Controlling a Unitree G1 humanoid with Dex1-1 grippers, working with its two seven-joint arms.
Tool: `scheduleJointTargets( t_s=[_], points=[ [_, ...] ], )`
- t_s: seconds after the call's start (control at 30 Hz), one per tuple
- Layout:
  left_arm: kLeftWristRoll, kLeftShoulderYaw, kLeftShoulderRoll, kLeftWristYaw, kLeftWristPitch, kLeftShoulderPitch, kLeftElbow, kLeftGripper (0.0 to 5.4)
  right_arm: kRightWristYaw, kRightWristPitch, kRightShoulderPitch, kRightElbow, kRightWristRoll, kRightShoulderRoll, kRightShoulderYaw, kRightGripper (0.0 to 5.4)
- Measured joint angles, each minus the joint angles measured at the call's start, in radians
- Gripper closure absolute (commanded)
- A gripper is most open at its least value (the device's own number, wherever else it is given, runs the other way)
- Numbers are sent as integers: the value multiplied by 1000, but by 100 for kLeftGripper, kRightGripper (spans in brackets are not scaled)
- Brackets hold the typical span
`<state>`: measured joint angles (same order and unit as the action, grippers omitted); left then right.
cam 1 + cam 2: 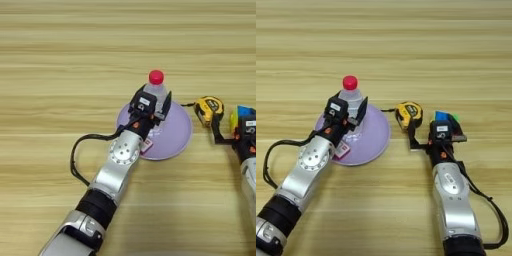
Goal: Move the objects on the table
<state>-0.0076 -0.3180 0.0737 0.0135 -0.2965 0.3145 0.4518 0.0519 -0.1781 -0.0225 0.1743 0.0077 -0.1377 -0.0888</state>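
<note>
While the clear plastic bottle with red cap (351, 102) stands upright on a lilac plate (375, 137), the left gripper (350, 119) sits around its body, black fingers on either side and apparently clamped on it, likely to let go of it there. A small red-and-white box (342, 149) lies on the plate just under the left wrist. Right gripper (441, 134) is beside the multicoloured puzzle cube (445, 117), which sits just beyond it; its fingers are open and hold nothing. A yellow tape measure (408, 113) rests on the wooden table (406, 45) to this gripper's left.
</note>
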Motion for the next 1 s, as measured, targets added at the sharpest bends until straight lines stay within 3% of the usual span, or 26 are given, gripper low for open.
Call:
scheduleJointTargets(
  t_s=[0.9,1.0],
  points=[
    [1,1,-3,-12,-4,-15,-7,220,0,0,0,0,0,-1,0,0],
    [0,5,-6,-13,-5,-18,-16,175,0,0,0,0,0,-1,0,0]
  ],
)
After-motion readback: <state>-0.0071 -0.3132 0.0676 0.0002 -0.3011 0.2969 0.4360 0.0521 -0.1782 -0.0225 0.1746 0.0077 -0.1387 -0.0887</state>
